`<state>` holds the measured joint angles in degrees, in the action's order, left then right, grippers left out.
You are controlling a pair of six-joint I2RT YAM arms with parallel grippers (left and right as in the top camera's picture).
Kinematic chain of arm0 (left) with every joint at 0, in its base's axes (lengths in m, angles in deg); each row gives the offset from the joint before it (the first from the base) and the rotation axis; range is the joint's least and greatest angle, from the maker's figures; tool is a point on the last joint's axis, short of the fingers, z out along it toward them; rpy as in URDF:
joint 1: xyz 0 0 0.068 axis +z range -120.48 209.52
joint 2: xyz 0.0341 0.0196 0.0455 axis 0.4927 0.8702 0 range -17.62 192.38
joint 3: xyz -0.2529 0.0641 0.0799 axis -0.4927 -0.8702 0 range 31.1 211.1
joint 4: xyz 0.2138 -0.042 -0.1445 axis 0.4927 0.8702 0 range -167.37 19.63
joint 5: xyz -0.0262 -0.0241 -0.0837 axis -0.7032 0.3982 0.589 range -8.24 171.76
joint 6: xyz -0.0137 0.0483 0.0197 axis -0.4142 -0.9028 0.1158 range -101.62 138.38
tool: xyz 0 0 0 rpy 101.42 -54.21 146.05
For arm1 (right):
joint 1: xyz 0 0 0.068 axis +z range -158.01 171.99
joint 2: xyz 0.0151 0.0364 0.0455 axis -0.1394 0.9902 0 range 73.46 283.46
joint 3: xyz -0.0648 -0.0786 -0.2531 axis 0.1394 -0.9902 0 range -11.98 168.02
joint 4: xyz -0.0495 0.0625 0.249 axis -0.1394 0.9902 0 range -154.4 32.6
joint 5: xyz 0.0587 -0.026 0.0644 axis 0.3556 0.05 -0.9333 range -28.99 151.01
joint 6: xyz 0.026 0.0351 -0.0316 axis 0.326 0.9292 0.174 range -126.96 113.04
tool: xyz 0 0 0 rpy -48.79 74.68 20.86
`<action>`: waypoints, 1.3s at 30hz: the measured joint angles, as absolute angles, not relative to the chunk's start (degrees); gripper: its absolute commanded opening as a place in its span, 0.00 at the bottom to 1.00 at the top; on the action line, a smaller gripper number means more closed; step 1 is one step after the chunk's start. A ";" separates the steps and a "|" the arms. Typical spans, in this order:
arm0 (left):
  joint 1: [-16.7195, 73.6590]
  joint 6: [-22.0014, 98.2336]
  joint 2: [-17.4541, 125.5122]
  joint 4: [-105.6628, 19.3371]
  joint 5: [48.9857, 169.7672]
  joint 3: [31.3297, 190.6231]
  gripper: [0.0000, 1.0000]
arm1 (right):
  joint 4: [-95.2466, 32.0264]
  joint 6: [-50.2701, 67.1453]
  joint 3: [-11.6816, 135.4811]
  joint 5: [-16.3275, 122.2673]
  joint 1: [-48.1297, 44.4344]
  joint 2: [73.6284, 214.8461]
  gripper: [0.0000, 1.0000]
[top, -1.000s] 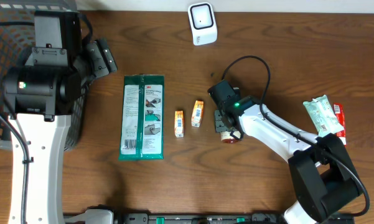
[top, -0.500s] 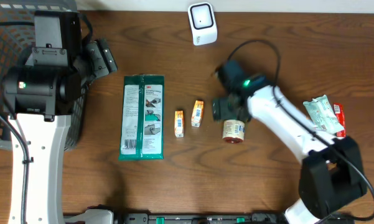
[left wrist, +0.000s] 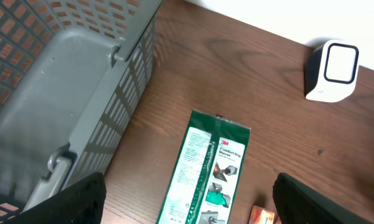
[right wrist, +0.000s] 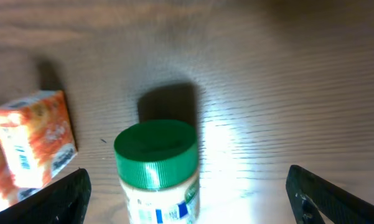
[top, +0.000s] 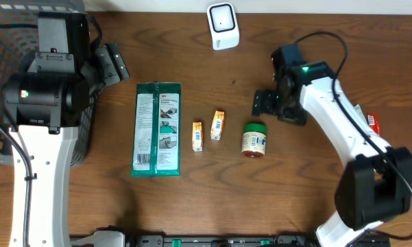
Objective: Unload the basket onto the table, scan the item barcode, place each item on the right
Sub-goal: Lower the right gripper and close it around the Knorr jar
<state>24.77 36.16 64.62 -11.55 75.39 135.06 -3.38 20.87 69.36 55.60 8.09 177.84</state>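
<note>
Now: jar loose, both grippers wide

Logged green-lidded jar [top: 254,139] on table [top: 212,199], lid toward 12 o'clock, touching nothing. Saw orange boxes [top: 218,125] at its 9 o'clock, green packet [top: 158,129] beyond. Found right gripper [top: 277,108] at its 1 o'clock, jaws spread, empty. Marked white scanner [top: 223,26] at 11 o'clock, well apart. Noted left gripper [top: 112,63] beside basket [top: 0,68], fingers apart, holding nothing.
</note>
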 measured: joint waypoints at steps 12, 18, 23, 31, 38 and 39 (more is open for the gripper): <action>24.77 36.16 64.62 -11.55 75.41 135.06 0.86 | -8.82 21.31 65.58 52.98 11.98 184.09 0.83; 24.77 36.16 64.62 -11.55 75.39 135.06 0.86 | -9.87 21.44 65.45 53.42 11.96 184.12 0.81; 24.77 36.16 64.62 -11.55 75.39 135.06 0.86 | -11.16 22.25 64.14 54.40 11.96 184.18 0.81; 24.77 36.16 64.62 -11.55 75.39 135.06 0.86 | -12.85 22.91 62.83 54.82 11.96 184.46 0.77; 24.77 36.16 64.62 -11.55 75.39 135.06 0.86 | -13.09 23.04 62.83 54.86 11.96 184.46 0.71; 24.77 36.16 64.62 -11.55 75.39 135.06 0.86 | -13.06 23.04 62.83 54.86 11.96 184.46 0.69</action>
<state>24.77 36.16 64.62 -11.55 75.39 135.06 -13.06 23.04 62.83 54.86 11.96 184.46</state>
